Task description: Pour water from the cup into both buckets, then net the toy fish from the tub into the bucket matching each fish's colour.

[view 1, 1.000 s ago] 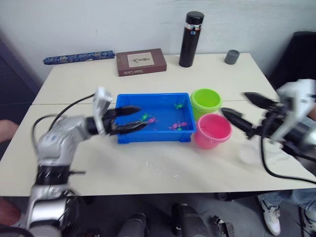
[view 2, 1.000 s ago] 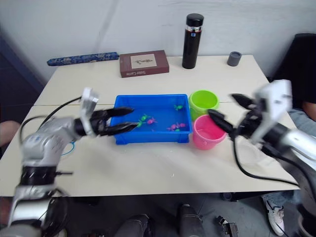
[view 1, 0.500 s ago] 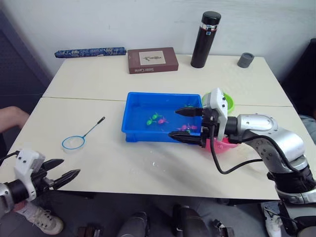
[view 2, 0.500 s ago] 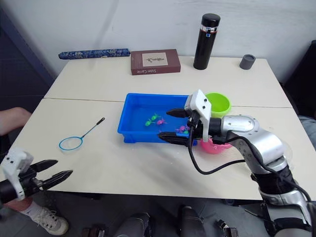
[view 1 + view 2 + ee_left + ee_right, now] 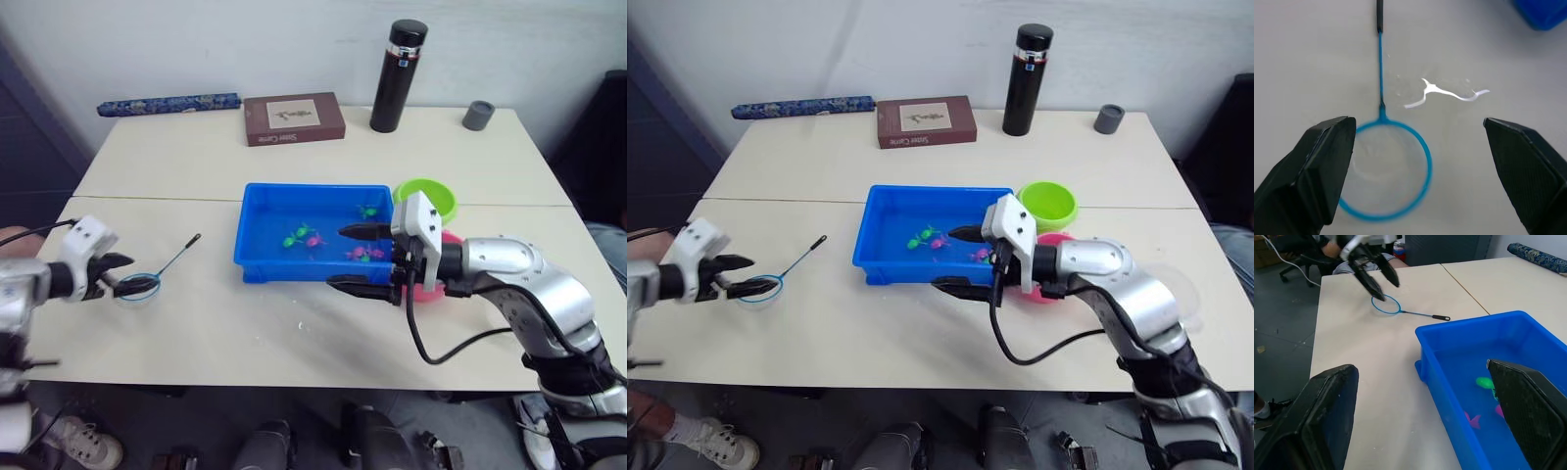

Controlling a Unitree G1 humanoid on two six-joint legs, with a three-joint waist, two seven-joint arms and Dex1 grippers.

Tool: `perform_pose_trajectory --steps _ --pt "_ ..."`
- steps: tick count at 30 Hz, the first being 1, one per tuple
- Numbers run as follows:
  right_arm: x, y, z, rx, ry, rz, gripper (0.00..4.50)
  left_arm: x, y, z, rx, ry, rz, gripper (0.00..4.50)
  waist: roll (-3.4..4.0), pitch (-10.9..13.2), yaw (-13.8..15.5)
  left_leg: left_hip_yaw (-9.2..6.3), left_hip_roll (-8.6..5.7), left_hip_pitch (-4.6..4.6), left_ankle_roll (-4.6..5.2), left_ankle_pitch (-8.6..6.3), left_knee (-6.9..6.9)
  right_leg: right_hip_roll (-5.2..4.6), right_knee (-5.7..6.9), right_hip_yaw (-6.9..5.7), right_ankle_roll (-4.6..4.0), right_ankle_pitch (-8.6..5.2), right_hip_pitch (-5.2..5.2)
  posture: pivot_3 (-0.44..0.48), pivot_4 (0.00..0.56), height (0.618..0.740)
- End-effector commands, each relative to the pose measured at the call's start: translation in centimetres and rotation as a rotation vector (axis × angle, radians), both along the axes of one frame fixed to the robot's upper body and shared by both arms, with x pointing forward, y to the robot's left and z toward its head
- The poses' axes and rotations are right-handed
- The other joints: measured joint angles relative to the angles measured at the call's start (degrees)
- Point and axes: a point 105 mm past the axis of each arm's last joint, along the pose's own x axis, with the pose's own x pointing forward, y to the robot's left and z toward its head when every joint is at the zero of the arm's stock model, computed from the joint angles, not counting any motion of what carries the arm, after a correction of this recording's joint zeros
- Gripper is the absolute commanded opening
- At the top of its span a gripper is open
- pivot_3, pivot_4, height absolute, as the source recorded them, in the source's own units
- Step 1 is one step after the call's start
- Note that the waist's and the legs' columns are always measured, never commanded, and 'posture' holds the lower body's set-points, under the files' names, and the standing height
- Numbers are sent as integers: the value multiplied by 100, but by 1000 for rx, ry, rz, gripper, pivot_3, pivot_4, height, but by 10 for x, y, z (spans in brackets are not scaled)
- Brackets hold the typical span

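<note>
The net lies flat on the table left of the tub, its black handle pointing at the tub. My left gripper is open, its fingers straddling the hoop. The blue tub holds water and several pink and green toy fish. My right gripper hangs open over the tub's near right corner, holding nothing. Behind it stand the green bucket and, mostly hidden, the pink bucket. A faint see-through rim past my right forearm may be the cup.
At the back of the table stand a black flask, a small grey cup, a brown box and a blue patterned roll. Small water splashes lie on the table near the net.
My left gripper has come down from over the tub's left side to the net's hoop. My right gripper has moved, still open, from beside the pink bucket to over the tub's near right corner. The camera has shifted.
</note>
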Motion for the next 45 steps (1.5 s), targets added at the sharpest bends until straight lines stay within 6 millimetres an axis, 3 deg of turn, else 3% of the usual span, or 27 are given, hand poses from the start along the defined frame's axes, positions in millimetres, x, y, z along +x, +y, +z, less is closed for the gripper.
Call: perform_pose_trajectory --steps 1,8,11,17,19,21,27,30,31,33,35,39,43,45 --pt "-7 -4 12 16 -75 -50 4447 10 9 -14 100 56 34 4500 -4 -2 -1 3 -3 -4 1 -1 1 -4 8 -9 0 0 -9 0 150 740" --pt "-19 -9 11 19 -86 -125 4447 32 -13 -28 87 67 53 4500 -8 -4 -57 21 -23 -85 19 -13 63 -50 54 -87 1 1 -88 0 150 740" --pt "-22 -15 12 19 -88 -167 4500 36 -17 -35 129 66 67 3617 -8 -4 -19 25 -31 -84 23 -13 88 -66 50 -118 3 1 -66 0 150 740" --pt "-23 -22 14 4 -93 -198 4500 38 -23 -35 108 61 47 762 -9 -5 16 24 -29 -70 24 -9 98 -69 71 -101 5 4 -56 0 150 740" --pt "-22 -23 15 -3 -93 -194 4500 39 -23 -29 80 41 39 59 -9 -5 15 24 -29 -69 24 -9 97 -69 72 -100 5 4 -57 0 150 740" --pt "-23 -24 16 -11 -88 -183 4500 41 -23 -16 52 3 18 59 -9 -5 13 24 -29 -72 24 -9 97 -69 71 -100 5 4 -60 0 150 740" --pt "-22 -29 20 -40 -75 -137 4500 34 -50 57 1 -143 -292 59 -29 7 5 21 -28 -84 26 -10 98 -70 62 -104 4 4 -64 0 150 740" --pt "-21 -30 21 -68 -67 -105 4500 10 -87 85 -6 -176 -536 59 -25 9 -6 21 -29 -85 29 -12 97 -75 55 -99 4 4 -63 0 150 740" --pt "-21 -29 23 -74 -55 -82 4500 -6 -108 94 8 -180 -663 59 -23 8 -6 21 -29 -85 31 -13 97 -78 54 -95 4 4 -62 0 150 740" --pt "-21 -27 27 -79 -33 -43 4500 -31 -140 97 32 -158 -841 59 -22 10 -13 21 -28 -85 33 -14 97 -78 48 -92 4 4 -59 0 150 740" --pt "-20 -25 27 -96 -12 -16 4500 -43 -162 93 57 -148 -935 59 -22 10 1 20 -27 -84 34 -15 98 -77 46 -89 4 4 -56 0 150 740" --pt "-15 -17 25 -134 12 31 4500 -49 -199 86 76 -176 -1052 59 -21 10 13 19 -26 -75 31 -12 106 -73 45 -88 3 4 -51 0 150 740" --pt "-6 -8 20 -164 30 43 4500 -51 -222 83 71 -190 -1133 59 -21 10 -5 20 -25 -75 30 -10 107 -68 61 -80 1 6 -55 0 150 740" --pt "-4 -6 17 -174 34 45 3922 -51 -227 82 61 -186 -1155 0 -21 10 -16 21 -23 -77 30 -10 106 -64 64 -80 1 6 -58 0 150 740"
